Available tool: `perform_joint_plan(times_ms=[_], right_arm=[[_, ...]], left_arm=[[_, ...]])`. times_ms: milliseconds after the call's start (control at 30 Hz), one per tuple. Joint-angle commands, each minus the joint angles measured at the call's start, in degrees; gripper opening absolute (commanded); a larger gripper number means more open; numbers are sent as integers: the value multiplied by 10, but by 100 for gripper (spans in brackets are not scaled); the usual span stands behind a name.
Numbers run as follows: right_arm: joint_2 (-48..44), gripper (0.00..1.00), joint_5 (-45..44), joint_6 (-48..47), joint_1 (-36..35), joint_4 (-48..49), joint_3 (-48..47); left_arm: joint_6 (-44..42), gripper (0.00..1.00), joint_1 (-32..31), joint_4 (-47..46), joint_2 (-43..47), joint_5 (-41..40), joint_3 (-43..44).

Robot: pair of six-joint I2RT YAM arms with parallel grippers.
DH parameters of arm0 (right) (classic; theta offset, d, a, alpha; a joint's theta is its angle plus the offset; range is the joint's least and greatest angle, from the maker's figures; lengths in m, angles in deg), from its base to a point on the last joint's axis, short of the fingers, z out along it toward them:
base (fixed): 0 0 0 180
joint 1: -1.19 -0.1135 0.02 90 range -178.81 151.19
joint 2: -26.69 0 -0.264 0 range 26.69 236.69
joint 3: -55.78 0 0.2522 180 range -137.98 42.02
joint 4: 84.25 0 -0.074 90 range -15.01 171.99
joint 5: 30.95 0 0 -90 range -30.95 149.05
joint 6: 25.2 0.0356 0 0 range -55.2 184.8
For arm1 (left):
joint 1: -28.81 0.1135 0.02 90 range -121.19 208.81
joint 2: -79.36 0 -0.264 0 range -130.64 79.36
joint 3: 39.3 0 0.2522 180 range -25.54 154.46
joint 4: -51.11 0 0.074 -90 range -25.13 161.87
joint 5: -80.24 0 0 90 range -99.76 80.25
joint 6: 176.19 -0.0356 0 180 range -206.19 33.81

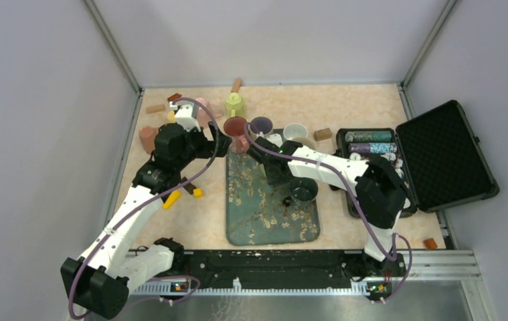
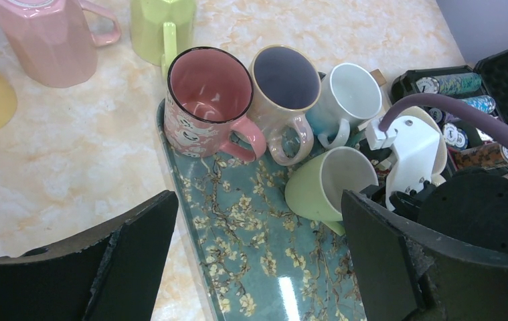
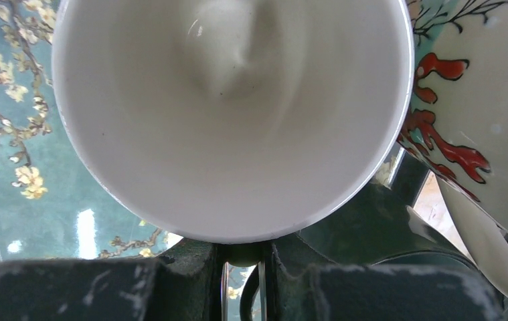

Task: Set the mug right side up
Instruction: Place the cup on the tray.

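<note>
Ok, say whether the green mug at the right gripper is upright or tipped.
Tipped: the green mug leans with its mouth facing sideways, and the right gripper is shut on it.

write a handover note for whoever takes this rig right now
Left gripper: open, empty, hovering over the tray's left edge.
Right gripper: shut on the green mug's handle.
Green mug: at the far end of the tray, tipped on its side with the mouth facing the open case. I cannot tell whether it touches the tray.
Done: mug gripped.
Left: tilt it mouth up, set it down on the tray, release.
</note>
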Motion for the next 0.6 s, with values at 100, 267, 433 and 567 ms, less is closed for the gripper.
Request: perform_joint_plan(times_ms=[100,267,433,567], right_arm=[[-4,0,-22,5,11,5,-26],[0,0,-17,-1,11,1,-24],[-1,9,-15,0,11,-5,-17],[-3,20,-13,-3,11,-9,-17]], left_arm=[[-6,98,5,-21,8,13,5],[-5,99,6,-22,6,17,3],[-4,99,8,-23,3,20,2],[-3,98,9,-25,0,26,2]])
